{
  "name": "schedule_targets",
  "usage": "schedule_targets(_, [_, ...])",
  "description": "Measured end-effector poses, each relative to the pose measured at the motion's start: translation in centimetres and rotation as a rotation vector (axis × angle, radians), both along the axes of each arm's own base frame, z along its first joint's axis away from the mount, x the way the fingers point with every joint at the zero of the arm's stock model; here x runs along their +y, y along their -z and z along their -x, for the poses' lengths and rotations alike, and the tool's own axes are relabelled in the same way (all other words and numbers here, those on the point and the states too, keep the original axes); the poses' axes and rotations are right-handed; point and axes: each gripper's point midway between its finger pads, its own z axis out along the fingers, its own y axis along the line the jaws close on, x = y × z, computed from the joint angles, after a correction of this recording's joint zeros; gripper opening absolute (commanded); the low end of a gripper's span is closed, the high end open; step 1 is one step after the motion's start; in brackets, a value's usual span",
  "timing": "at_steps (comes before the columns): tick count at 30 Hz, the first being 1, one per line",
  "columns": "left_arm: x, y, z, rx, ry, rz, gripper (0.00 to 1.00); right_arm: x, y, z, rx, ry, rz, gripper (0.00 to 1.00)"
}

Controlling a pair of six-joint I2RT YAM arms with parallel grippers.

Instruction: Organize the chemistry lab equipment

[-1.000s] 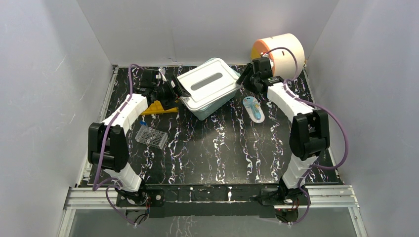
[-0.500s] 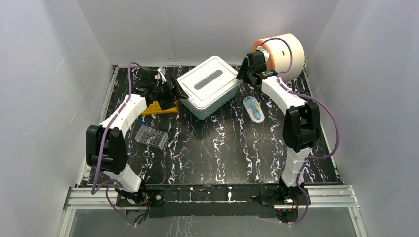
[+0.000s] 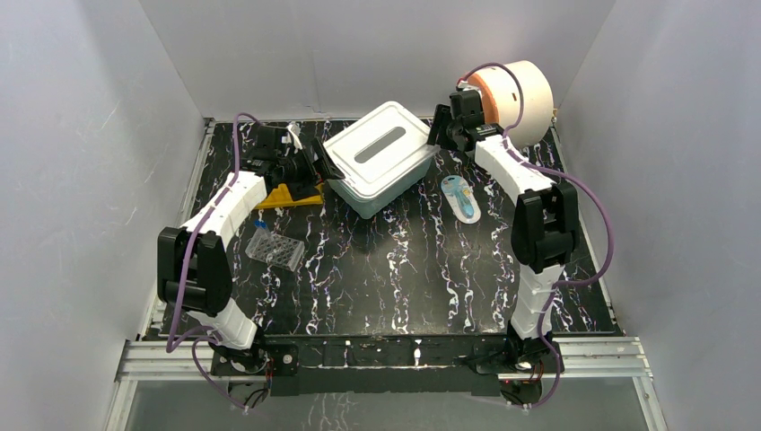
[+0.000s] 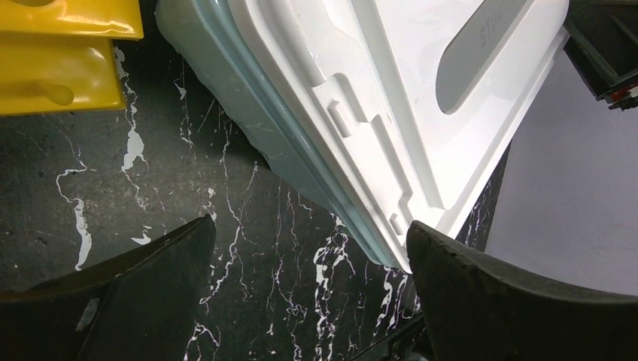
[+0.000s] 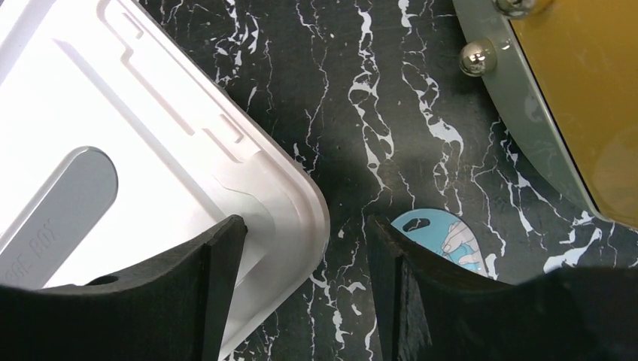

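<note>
A white-lidded, pale teal box (image 3: pixel 377 157) sits at the back centre. My left gripper (image 3: pixel 314 163) is open at its left corner; in the left wrist view the box corner (image 4: pixel 391 113) lies beside the right finger (image 4: pixel 511 301), with only tabletop between the jaws of the left gripper (image 4: pixel 308 248). My right gripper (image 3: pixel 442 135) is open and straddles the right corner of the lid (image 5: pixel 150 135), the right gripper (image 5: pixel 305 233) not closed on it. The yellow tube rack (image 3: pixel 289 194) lies under the left arm. A clear holder of blue-capped tubes (image 3: pixel 275 249) lies nearer.
A blue and white carded item (image 3: pixel 461 197) lies right of the box, partly behind my right finger (image 5: pixel 421 293). A large white and orange cylinder (image 3: pixel 513 94) lies on its side at the back right corner. White walls enclose the black marbled table (image 3: pixel 404 278).
The right arm has shifted slightly back, its gripper still at the box's right corner. The left gripper's jaws have spread wider; that arm has stayed put.
</note>
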Motion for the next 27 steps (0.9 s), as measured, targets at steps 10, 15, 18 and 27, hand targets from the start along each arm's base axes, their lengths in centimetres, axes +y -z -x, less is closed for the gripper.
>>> schedule_targets(10, [0.6, 0.3, -0.4, -0.008, -0.028, -0.033, 0.89, 1.4, 0.0, 0.3, 0.005, -0.070, -0.032, 0.63])
schedule_targets(15, [1.0, 0.5, -0.6, -0.009, -0.049, -0.054, 0.79, 2.2, 0.0, 0.5, 0.003, -0.085, -0.032, 0.60])
schedule_targets(18, [1.2, 0.7, -0.6, -0.007, -0.058, -0.062, 0.69, 2.5, -0.1, 0.6, 0.002, -0.091, -0.032, 0.62])
schedule_targets(27, [2.1, 0.4, -0.9, -0.031, -0.098, -0.099, 0.63, 2.4, -0.1, 1.0, 0.016, -0.098, -0.019, 0.67])
